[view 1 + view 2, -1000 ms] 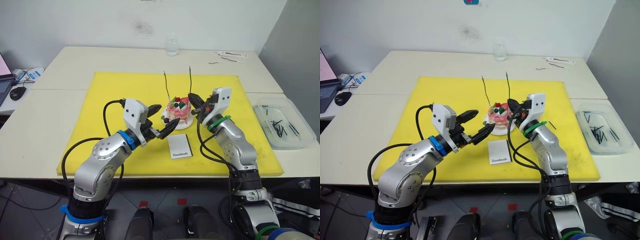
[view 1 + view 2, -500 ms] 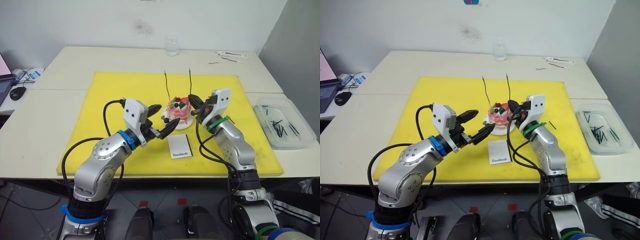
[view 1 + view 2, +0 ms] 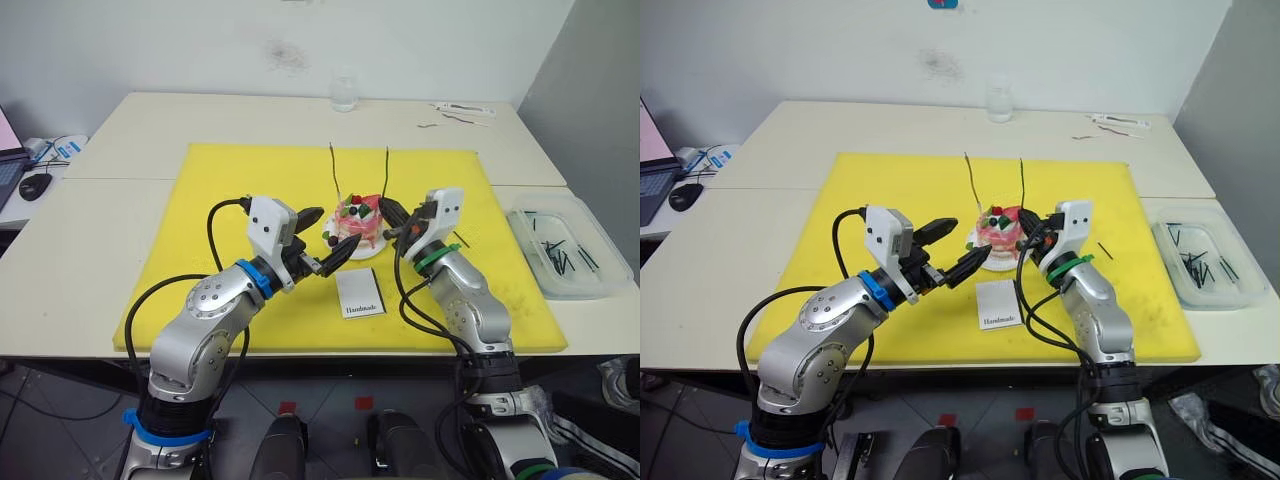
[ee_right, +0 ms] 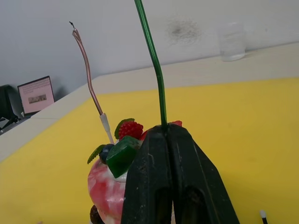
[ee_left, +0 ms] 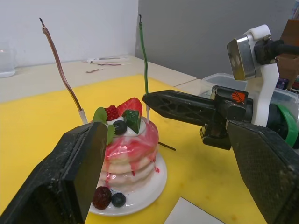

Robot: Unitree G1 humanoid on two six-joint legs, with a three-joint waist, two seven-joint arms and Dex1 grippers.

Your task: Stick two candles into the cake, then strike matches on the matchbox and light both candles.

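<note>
The pink-and-white cake (image 3: 358, 222) stands on its small white plate on the yellow mat. A brownish candle (image 3: 335, 172) is stuck upright in its top. My right gripper (image 3: 386, 208) is shut on the green candle (image 4: 156, 70), held upright at the cake's right edge with its pale lower end (image 5: 147, 111) at the cake's top. I cannot tell if that end is in the cake. My left gripper (image 3: 338, 227) stands open just left of the cake, holding nothing. The white matchbox (image 3: 360, 293) lies flat in front of the cake. One match (image 3: 460, 243) lies on the mat; several matches (image 3: 562, 255) lie in a tray.
The clear tray (image 3: 610, 250) sits on the table right of the mat (image 3: 230, 190). A glass (image 3: 344, 92) stands at the back, with small items (image 3: 462, 110) at the back right. A mouse (image 3: 35, 185) lies at the far left.
My right gripper has shifted slightly right and lower, carrying the green candle with it. The left gripper, cake and brownish candle have not moved.
</note>
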